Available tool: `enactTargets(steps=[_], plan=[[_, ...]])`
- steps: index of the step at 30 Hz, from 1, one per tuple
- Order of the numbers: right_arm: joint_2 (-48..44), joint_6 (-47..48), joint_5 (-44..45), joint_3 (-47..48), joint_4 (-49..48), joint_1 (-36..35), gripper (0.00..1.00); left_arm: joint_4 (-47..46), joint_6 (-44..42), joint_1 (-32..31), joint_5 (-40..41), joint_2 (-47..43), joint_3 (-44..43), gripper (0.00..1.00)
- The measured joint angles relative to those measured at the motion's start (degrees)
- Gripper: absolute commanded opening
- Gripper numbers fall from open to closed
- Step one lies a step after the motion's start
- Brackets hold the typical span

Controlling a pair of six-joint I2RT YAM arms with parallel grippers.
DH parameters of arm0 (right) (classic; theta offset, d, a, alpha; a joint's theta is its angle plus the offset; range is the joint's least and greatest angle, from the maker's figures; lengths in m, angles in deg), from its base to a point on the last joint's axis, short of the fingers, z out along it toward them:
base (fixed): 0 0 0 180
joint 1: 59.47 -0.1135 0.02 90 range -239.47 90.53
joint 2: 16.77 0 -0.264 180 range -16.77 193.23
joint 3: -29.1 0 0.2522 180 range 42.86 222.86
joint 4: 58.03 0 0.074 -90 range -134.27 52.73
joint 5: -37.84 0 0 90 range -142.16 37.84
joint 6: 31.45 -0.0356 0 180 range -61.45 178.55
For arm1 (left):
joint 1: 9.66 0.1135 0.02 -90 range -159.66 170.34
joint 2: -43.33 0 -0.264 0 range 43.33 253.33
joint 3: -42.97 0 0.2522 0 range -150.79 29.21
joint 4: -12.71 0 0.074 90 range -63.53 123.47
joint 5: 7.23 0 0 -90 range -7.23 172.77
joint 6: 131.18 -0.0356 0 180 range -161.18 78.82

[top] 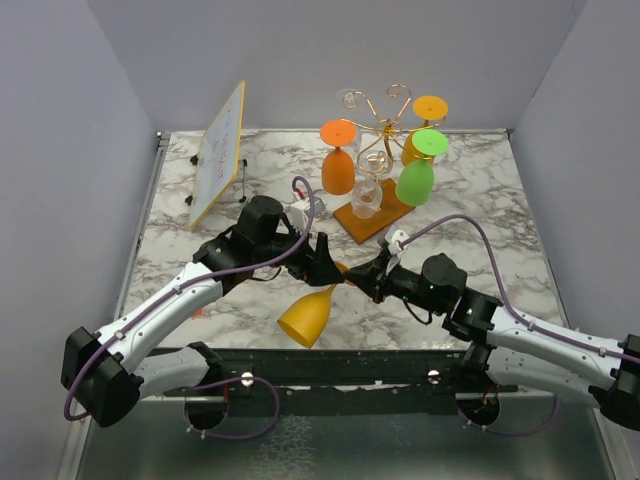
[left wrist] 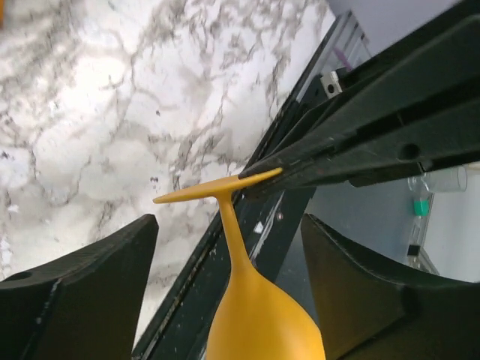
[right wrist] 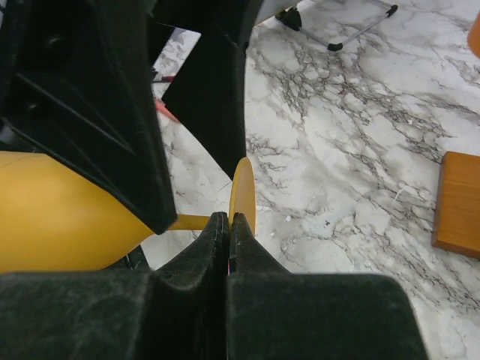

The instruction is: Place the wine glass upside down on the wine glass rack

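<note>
The yellow wine glass (top: 310, 315) hangs tilted over the table's near edge, bowl toward the front and foot toward the rack. My right gripper (top: 368, 275) is shut on the rim of its foot (right wrist: 242, 187). My left gripper (top: 325, 262) is open, its fingers (left wrist: 90, 285) wide apart on either side of the stem (left wrist: 232, 232) without touching it. The bowl (left wrist: 259, 315) also shows in the right wrist view (right wrist: 52, 217), partly hidden by the left gripper. The gold wire rack (top: 378, 135) stands at the back on its wooden base (top: 375, 212).
On the rack hang an orange glass (top: 338, 165), a green glass (top: 415, 180), another orange glass (top: 428, 110) and a clear glass (top: 366, 195). A tilted whiteboard (top: 218, 155) stands at the back left. The base's corner (right wrist: 459, 202) shows right of my right gripper.
</note>
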Motion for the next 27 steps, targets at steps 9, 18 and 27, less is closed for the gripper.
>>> enactTargets(steps=[9, 18, 27], plan=[[4.13, 5.84, 8.90, -0.37, -3.45, -8.02, 0.01, 2.71, -3.50, 0.04, -4.00, 2.05, 0.92, 0.43], [4.85, 7.63, 12.57, -0.57, -7.32, -8.72, 0.01, 4.85, -5.86, 0.00, -4.48, 5.42, 1.99, 0.14], [5.42, 5.73, 13.77, -1.62, -7.15, -9.09, 0.13, 5.05, -6.27, -0.37, -4.42, 7.58, 1.84, 0.00]])
